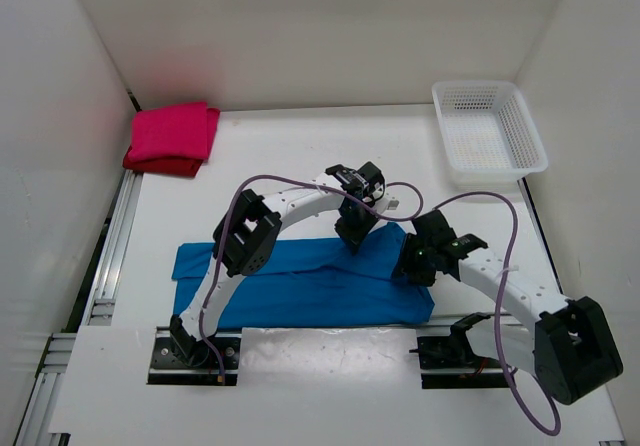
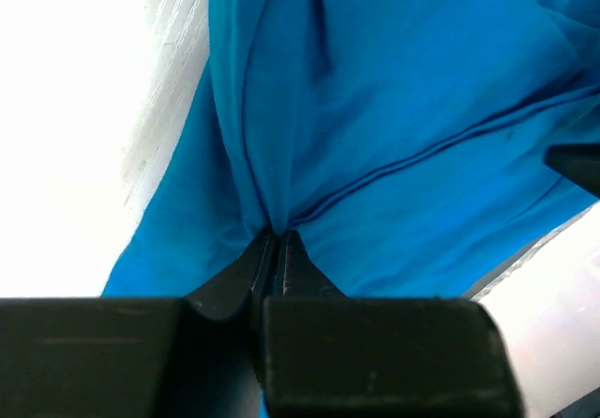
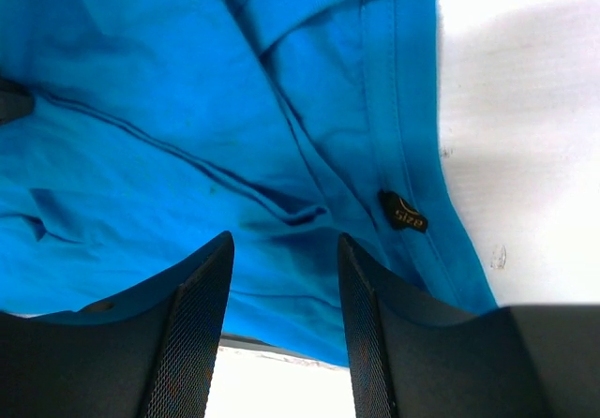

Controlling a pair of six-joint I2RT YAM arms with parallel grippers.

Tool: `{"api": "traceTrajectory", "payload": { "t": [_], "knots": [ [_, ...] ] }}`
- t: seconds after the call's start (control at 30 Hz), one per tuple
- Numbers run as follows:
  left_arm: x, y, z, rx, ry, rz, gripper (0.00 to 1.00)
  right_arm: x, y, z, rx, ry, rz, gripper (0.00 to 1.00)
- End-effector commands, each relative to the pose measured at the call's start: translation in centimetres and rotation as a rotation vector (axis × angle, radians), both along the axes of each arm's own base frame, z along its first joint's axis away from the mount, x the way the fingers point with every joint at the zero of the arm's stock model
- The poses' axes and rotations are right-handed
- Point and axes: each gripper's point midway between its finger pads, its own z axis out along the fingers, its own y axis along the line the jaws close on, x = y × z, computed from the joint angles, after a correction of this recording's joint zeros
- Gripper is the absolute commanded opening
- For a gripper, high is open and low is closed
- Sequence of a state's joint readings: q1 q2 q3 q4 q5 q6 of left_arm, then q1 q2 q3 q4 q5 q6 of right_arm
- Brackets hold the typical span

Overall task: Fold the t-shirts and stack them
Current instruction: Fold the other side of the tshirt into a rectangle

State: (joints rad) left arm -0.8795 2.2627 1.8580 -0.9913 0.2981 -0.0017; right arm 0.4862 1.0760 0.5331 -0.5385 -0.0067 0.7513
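Observation:
The bright blue t-shirt [image 1: 300, 284] lies partly folded along the near side of the table. My left gripper [image 1: 354, 232] is at its far edge, shut on a pinch of the blue cloth [image 2: 375, 137]. My right gripper [image 1: 414, 266] is open over the shirt's right end, near the collar with a small black size tag [image 3: 403, 212]; nothing is between its fingers [image 3: 202, 315]. The magenta-pink t-shirt [image 1: 175, 131] lies folded on top of the dark red t-shirt [image 1: 160, 163] at the far left.
A white plastic mesh basket [image 1: 488, 131] stands at the far right corner. White walls enclose the table on three sides. Purple cables loop over both arms.

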Motion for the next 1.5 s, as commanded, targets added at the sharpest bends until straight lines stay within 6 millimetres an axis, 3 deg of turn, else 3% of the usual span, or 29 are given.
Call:
{"api": "traceTrajectory", "payload": {
  "t": [0.0, 0.23, 0.33, 0.53, 0.63, 0.67, 0.7, 0.87, 0.93, 1.0, 1.03, 1.17, 1.27, 1.47],
  "knots": [
    [-0.1, -1.5, 4.9, -0.113, -0.035, -0.02, 0.11, 1.8, 0.7, 0.8, 0.003, -0.049, 0.031, 0.53],
    [-0.8, -1.6, 4.9, -0.112, -0.022, -0.031, 0.11, 2.3, 0.5, 0.3, -0.021, -0.054, 0.03, 0.51],
    [-0.8, -1.6, 4.9, -0.112, -0.022, -0.031, 0.11, 2.4, 0.3, 0.3, -0.033, -0.061, 0.035, 0.37],
    [-0.8, -1.6, 5.1, -0.112, -0.022, -0.031, 0.11, 2.9, 0.3, 0.8, -0.03, -0.096, 0.038, 0.25],
    [-0.9, -1.5, 5.5, -0.112, -0.022, -0.031, 0.11, 2.8, 0.4, 0.8, -0.022, -0.092, 0.042, 0.1],
    [-0.9, -1.5, 5.5, -0.112, -0.022, -0.031, 0.11, 2.8, 0.4, 0.8, -0.022, -0.092, 0.042, 0.01],
    [-0.9, -1.5, 5.5, -0.112, -0.022, -0.031, 0.11, 2.9, 0.3, 0.8, -0.03, -0.096, 0.038, 0.0],
    [-1.1, -1.7, 6.9, -0.141, -0.023, -0.037, 0.11, 2.5, -0.1, 0.9, -0.032, -0.109, 0.034, 0.0],
    [-1.1, -1.7, 6.9, -0.141, -0.023, -0.037, 0.11, 2.4, -0.4, 0.7, -0.042, -0.113, 0.028, 0.15],
    [-1.1, -1.7, 6.9, -0.141, -0.023, -0.037, 0.11, 2.1, -0.5, 0.4, -0.047, -0.104, 0.029, 0.41],
    [-1.1, -1.7, 6.9, -0.141, -0.023, -0.037, 0.11, 2.1, -0.5, 0.4, -0.047, -0.104, 0.029, 0.43],
    [-0.8, -1.4, 6.7, -0.126, -0.041, -0.03, 0.11, 2.5, -0.3, 0.2, -0.04, -0.118, 0.028, 0.45],
    [-0.7, -1.1, 5.5, -0.096, -0.032, -0.026, 0.11, 2.8, -0.1, 0.0, -0.039, -0.12, 0.028, 0.45],
    [-0.7, -0.7, 4.5, -0.059, -0.028, -0.02, 0.25, 2.5, -0.4, -1.0, -0.063, -0.081, 0.038, 0.49]
  ]
}}
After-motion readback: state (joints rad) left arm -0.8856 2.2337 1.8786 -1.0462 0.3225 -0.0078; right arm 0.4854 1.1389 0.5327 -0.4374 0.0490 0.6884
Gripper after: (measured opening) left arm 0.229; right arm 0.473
